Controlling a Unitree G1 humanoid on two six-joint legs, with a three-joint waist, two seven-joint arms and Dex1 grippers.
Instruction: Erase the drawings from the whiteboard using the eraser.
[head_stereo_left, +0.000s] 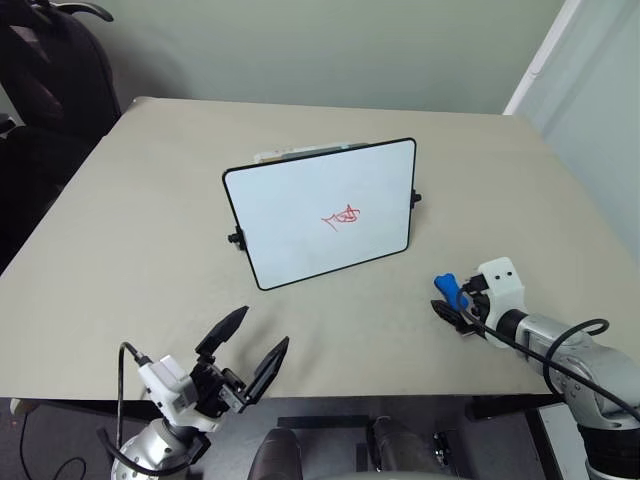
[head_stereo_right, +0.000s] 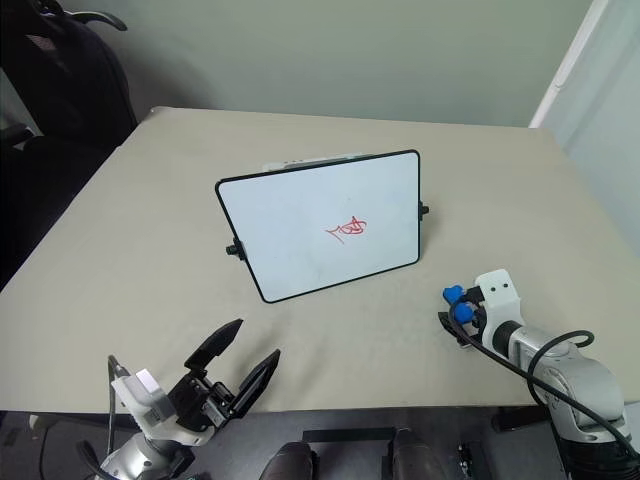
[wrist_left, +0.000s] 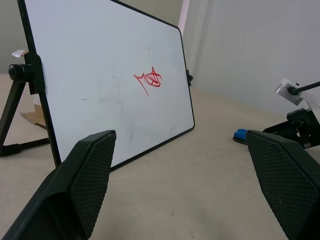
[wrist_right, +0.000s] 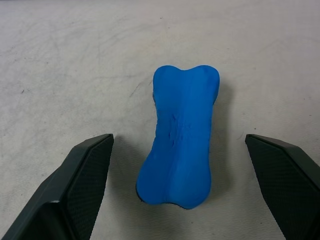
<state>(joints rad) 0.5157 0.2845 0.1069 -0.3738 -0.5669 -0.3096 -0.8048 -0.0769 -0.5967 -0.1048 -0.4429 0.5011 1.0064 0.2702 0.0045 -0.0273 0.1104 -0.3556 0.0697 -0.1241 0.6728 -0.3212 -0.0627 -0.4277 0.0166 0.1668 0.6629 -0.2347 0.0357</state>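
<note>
The whiteboard (head_stereo_left: 300, 215) stands tilted on its black side knobs in the middle of the beige table (head_stereo_left: 150, 230). The drawings (head_stereo_left: 343, 217), a small red scribble, sit right of its centre and also face the left wrist view (wrist_left: 149, 80). The blue bone-shaped eraser (wrist_right: 180, 140) lies flat on the table near the front right (head_stereo_left: 449, 288). My right gripper (wrist_right: 180, 145) is open and straddles it, with a gap between each finger and the eraser. My left gripper (head_stereo_left: 264, 328) is open with nothing in it, at the table's near left edge, pointing toward the board.
A flat pale object (head_stereo_left: 290, 153) lies just behind the board. A black chair (head_stereo_left: 50, 70) stands off the table's far left corner. The table's near edge runs right under my left gripper.
</note>
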